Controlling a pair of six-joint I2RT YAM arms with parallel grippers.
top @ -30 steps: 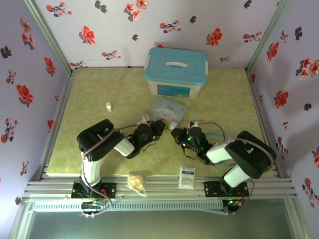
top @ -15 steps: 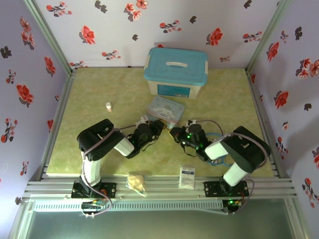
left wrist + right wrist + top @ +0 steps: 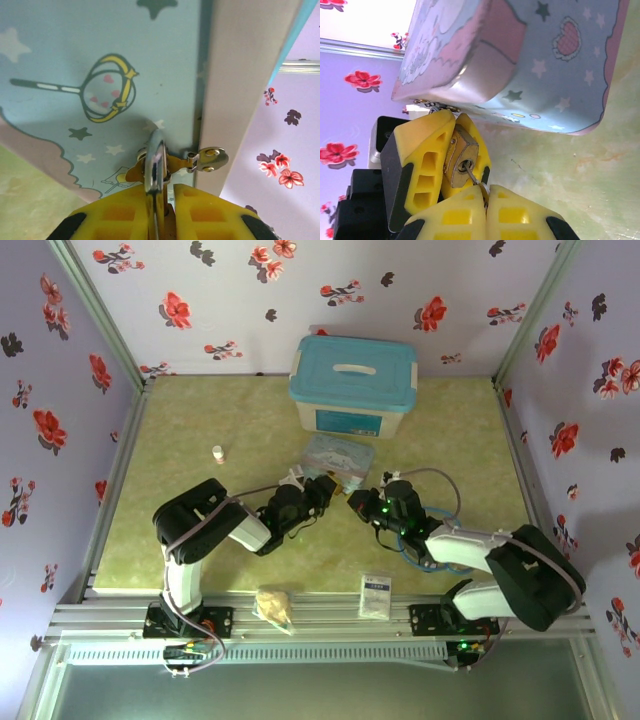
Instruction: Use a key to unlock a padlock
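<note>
The table (image 3: 200, 430) has a green mottled surface enclosed by flowered walls. A storage box (image 3: 352, 383) with a blue lid stands at the far centre. Both arms reach inward from the near edge and meet at the middle of the table.

The pastel cartoon tin (image 3: 338, 455) lies just in front of the storage box, with both tools at its near edge. A white packet (image 3: 376, 594) and a crumpled tan item (image 3: 274, 604) rest on the near rail, well apart from the tin. A small white bottle (image 3: 218, 453) stands alone to the left.

Left tool (image 3: 161, 200): the yellow fingers are closed on the padlock (image 3: 461, 156) and clamp its brass body from both sides. The silver shackle (image 3: 155, 160) projects forward between the fingers and meets the tin's edge beside a small brass latch tab (image 3: 207, 159). Whether the shackle passes through the tab cannot be determined.

Right tool (image 3: 485, 210): the fingers are fully closed, pinching the key (image 3: 472, 175). The tool sits just beside the left tool, facing the padlock's keyhole end. The thin key blade runs from between the fingertips into the keyhole. The key head is hidden between the fingers.
</note>
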